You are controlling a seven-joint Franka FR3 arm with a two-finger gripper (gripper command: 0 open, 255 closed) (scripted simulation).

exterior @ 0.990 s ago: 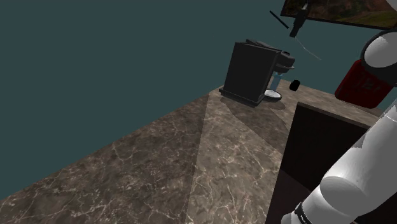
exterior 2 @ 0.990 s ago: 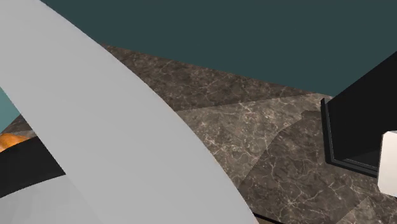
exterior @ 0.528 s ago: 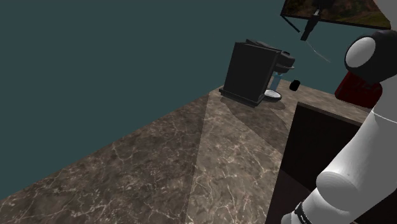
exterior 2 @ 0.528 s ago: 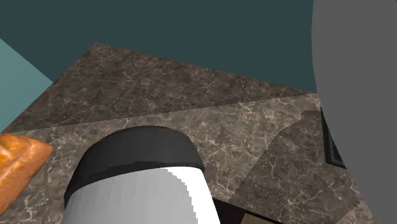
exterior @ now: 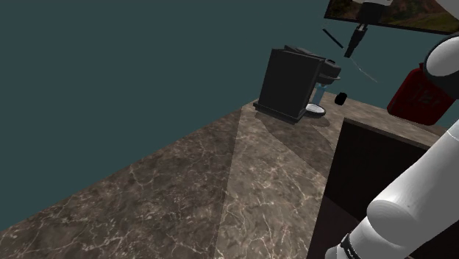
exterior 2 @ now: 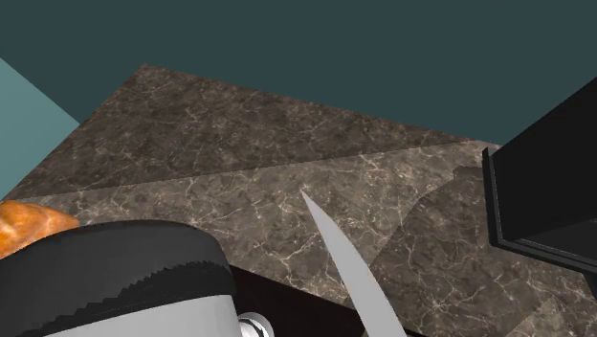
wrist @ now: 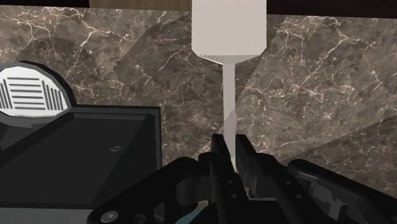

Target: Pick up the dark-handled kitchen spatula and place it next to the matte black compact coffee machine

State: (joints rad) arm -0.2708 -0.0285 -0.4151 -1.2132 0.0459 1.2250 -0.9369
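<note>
Above the marble counter [exterior: 221, 184], 1 gripper [wrist: 230, 151] is holding 1 spatula [wrist: 229, 32] in the air, just over & beside 1 coffee machine [exterior: 289, 82]. Also showing:
- 1 red container [exterior: 418, 93] near the shoulder view's right edge
- 1 small black knob-like piece [exterior: 340, 98] just beside the machine
- 1 framed picture [exterior: 390, 11] on the wall
- 1 orange lump [exterior 2: 29, 222] at the second exterior view's left edge

Spatula: flat pale rectangular blade w/ clipped corners & a thin pale shaft. In the shoulder view a dark stick-like handle is poking out the other side of the fingers.

Machine: matte black, boxy, w/ a rounded slotted drip tray [wrist: 28, 93] looking grey-white.

Counter: brown stone w/ pale veins.

Jaws are sitting narrow, pinching the shaft between both fingers [wrist: 219, 153]. Arm is reaching high up & away from the stand, its white links rising along the shoulder view's right. Hand is pointing down toward the counter, w/ the blade hanging clear of it.
</note>
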